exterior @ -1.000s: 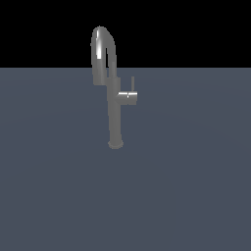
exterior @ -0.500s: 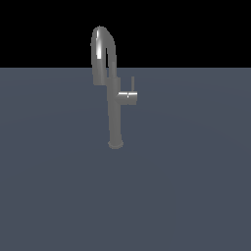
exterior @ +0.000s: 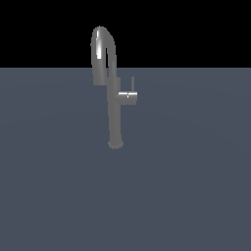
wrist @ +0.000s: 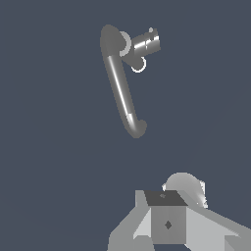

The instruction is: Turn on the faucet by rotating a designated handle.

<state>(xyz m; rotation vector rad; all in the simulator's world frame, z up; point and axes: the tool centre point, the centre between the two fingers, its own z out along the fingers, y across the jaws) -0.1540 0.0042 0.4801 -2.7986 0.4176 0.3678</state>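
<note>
The handle (wrist: 147, 42) juts sideways from the faucet (exterior: 113, 98) column, well apart from my gripper (wrist: 167, 223) at about twelve o'clock; I cannot tell whether my fingers are spread.

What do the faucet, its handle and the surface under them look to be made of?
The faucet looks like grey brushed metal: a soft bright streak runs along the arched spout. The handle seems the same metal, with a similar pale glint on its stub. The surface is flat, matte slate-blue with no texture or shine; its material cannot be told.
</note>
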